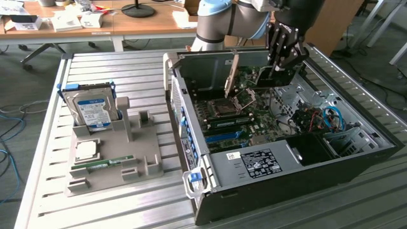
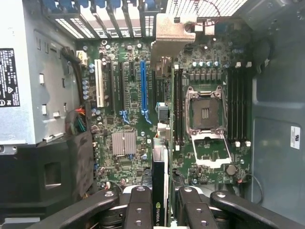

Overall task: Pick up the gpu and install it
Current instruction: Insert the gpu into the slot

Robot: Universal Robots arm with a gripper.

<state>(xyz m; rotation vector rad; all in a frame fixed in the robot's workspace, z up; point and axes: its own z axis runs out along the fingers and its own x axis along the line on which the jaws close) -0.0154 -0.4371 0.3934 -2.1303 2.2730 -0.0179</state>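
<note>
The gpu (image 1: 270, 80) is inside the open computer case (image 1: 356, 157), held on edge by the gripper (image 1: 279, 71) above the motherboard (image 1: 232, 112), near the rear wall of the case. In the wrist view the gpu (image 2: 160, 176) is seen from its thin edge, with a green logo on it, and it runs away from the camera toward the rear wall. The two dark fingers (image 2: 138, 210) stand narrow, one on each side of the card, and they clamp it between them. The card lies parallel to the long blue slot (image 2: 143, 86) and just beside it. I cannot tell if its lower edge already touches the board. On the other side of the card is the empty processor socket (image 2: 205, 114) with its metal frame.

In the exterior view the case lies on a ribbed metal table (image 1: 108, 67). On the exterior view's left, well apart from the case, stands a grey holder (image 1: 143, 148). It carries a silver hard drive (image 1: 92, 109) with a blue label, upright, a flat square chip (image 1: 86, 150) and a narrow green memory stick (image 1: 102, 163)
</note>
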